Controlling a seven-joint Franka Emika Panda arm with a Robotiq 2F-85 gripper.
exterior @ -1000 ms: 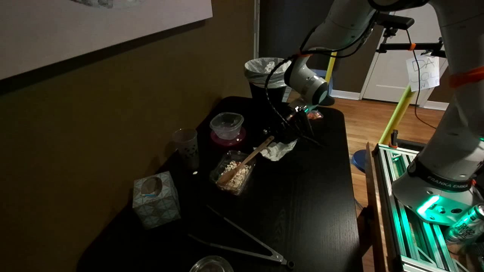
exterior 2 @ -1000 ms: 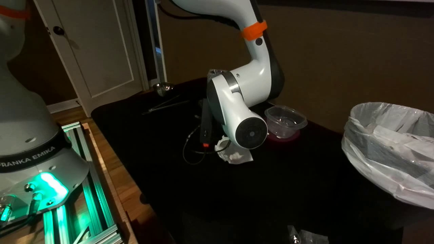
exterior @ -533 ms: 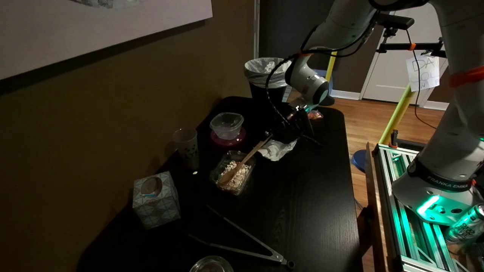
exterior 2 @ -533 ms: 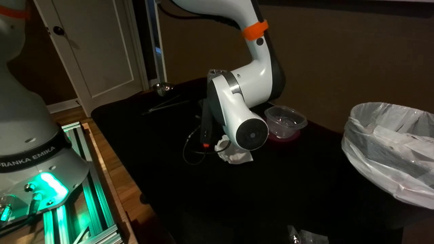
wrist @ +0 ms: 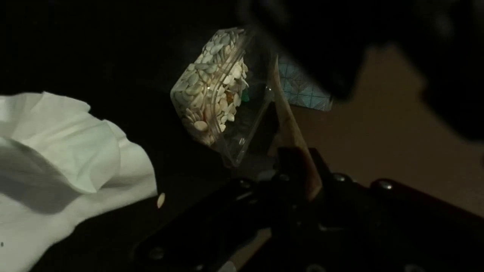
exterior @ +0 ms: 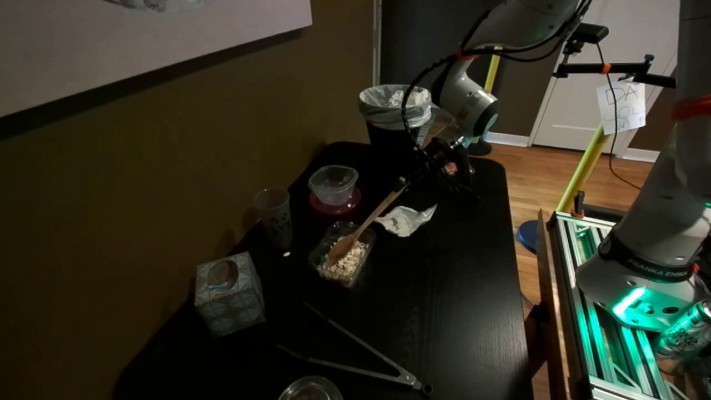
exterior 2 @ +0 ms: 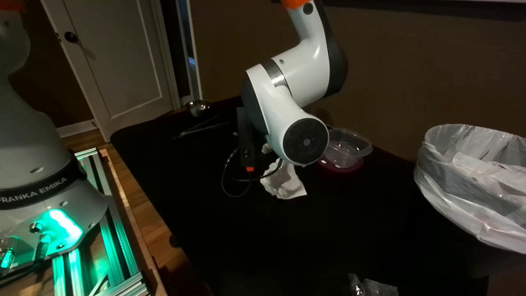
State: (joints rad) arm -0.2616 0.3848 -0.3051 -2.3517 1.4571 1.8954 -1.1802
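Observation:
My gripper (wrist: 304, 158) is shut on the handle end of a wooden spoon (wrist: 291, 124). In an exterior view the spoon (exterior: 371, 219) slants down from the dark fingertips (exterior: 402, 182). Its bowl lies over a clear plastic container (exterior: 316, 256) of pale flat seeds; whether it touches them I cannot tell. The wrist view has this container (wrist: 236, 155) just beyond the fingers. Crumpled white paper lies below and beside the gripper, seen as paper (exterior: 408, 221) and paper (exterior 2: 283, 181) in both exterior views. The arm hides the gripper in an exterior view.
By the wall stand a clear tub (exterior: 333, 186) on a magenta lid (exterior: 322, 210), a tall cup (exterior: 273, 214) and a tissue box (exterior: 230, 297). Metal tongs (exterior: 361, 372) and a glass bowl (exterior: 311, 383) lie nearer. A lined bin (exterior 2: 460, 197) stands at the table's end.
The jaws have closed on the spoon handle. The arm has risen, lifting the handle end, and the spoon's bowl has shifted slightly up and along the container. More of the white paper shows.

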